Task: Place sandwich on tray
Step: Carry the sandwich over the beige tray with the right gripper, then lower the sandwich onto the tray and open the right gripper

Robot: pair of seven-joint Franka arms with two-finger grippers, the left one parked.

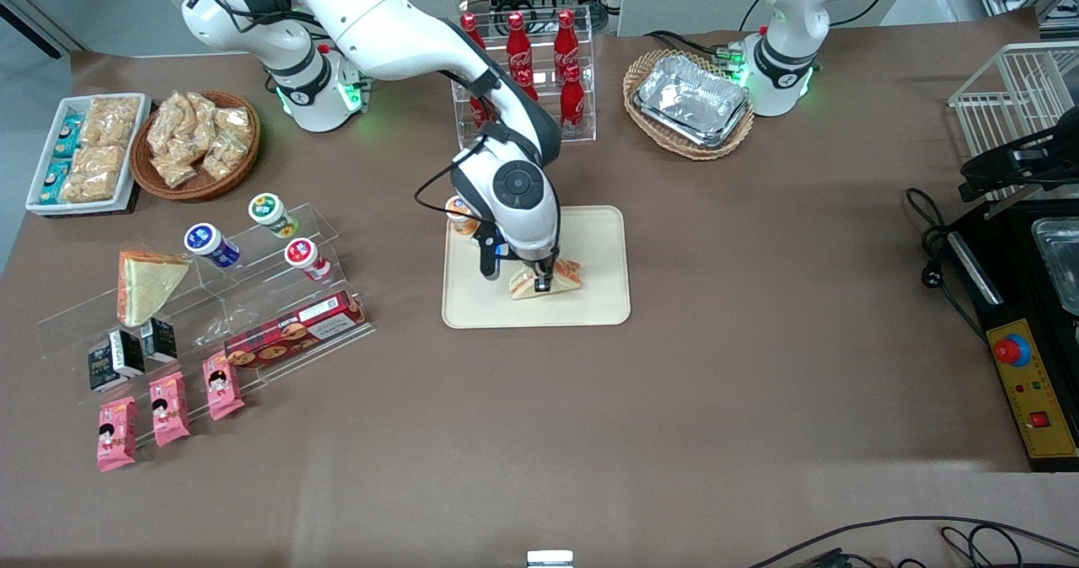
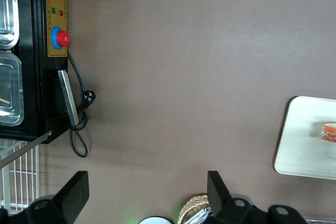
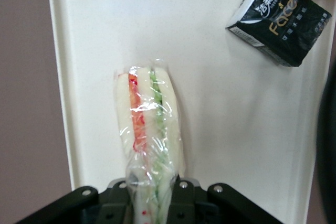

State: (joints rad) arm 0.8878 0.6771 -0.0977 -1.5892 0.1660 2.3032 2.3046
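The sandwich (image 1: 566, 275), a wrapped white-bread wedge with red and green filling stripes, is over the cream tray (image 1: 594, 235), near the tray edge closest to the front camera. My right gripper (image 1: 543, 282) points down and is shut on the sandwich. In the right wrist view the fingers (image 3: 186, 195) pinch the wrapped end of the sandwich (image 3: 149, 124) above the tray floor (image 3: 215, 108). I cannot tell whether the sandwich rests on the tray or hangs just above it. The left wrist view shows the sandwich (image 2: 329, 132) and the tray (image 2: 302, 140) too.
A black packet (image 3: 278, 17) and an orange-topped cup (image 1: 461, 214) sit on the tray farther from the front camera. A pale-yellow wedge (image 1: 147, 281) stands on the acrylic shelf (image 1: 278, 298) at the end away from the tray. A cola bottle rack (image 1: 527, 54) and a foil-tray basket (image 1: 691, 100) stand farther back.
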